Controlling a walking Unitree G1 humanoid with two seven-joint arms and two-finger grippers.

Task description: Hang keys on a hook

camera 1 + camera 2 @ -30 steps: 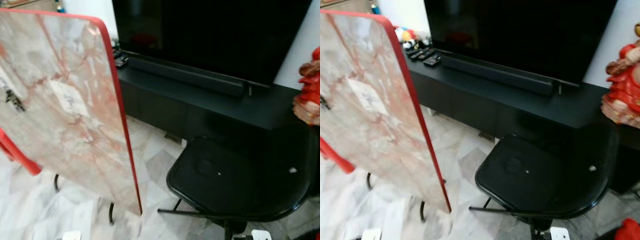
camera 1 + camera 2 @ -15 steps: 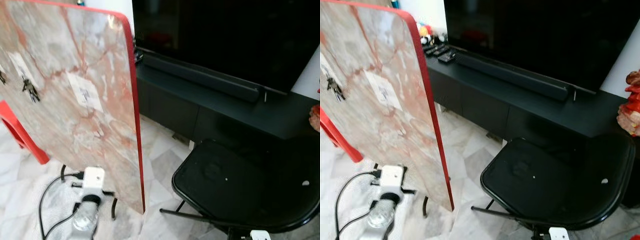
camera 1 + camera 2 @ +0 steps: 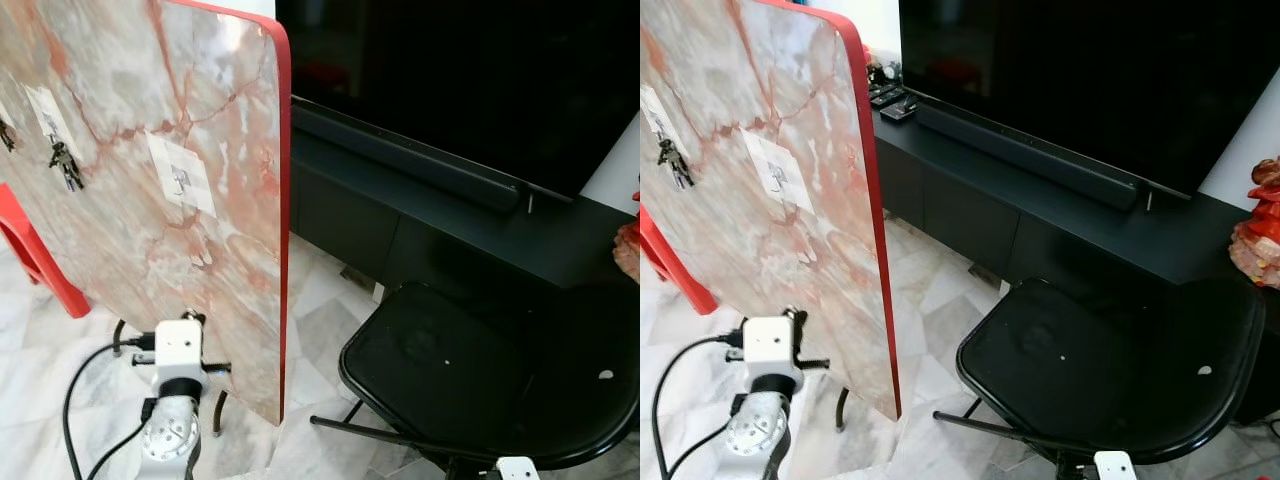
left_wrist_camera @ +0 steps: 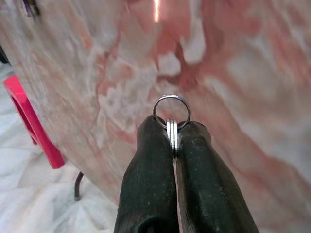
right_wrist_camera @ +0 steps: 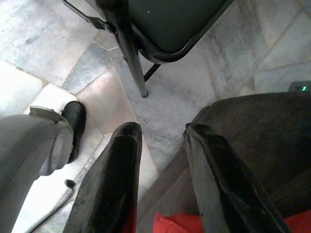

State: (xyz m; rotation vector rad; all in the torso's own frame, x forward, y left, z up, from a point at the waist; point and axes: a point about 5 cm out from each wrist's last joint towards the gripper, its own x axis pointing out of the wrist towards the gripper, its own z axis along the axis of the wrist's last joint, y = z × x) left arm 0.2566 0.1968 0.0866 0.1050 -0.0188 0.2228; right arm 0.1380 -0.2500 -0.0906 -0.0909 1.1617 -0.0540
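The left gripper had its jaws clamped on a small silver metal key ring, light, stiff and likely slippery, near the red-edged marble board; the right gripper hung open.

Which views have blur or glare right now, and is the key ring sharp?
Left wrist view: key ring and the left gripper pinching it are sharp; marble board behind is soft, with a glare streak near its top. Eye views: mostly crisp; TV is featureless black. Right wrist view: right gripper is sharp, floor evenly lit.
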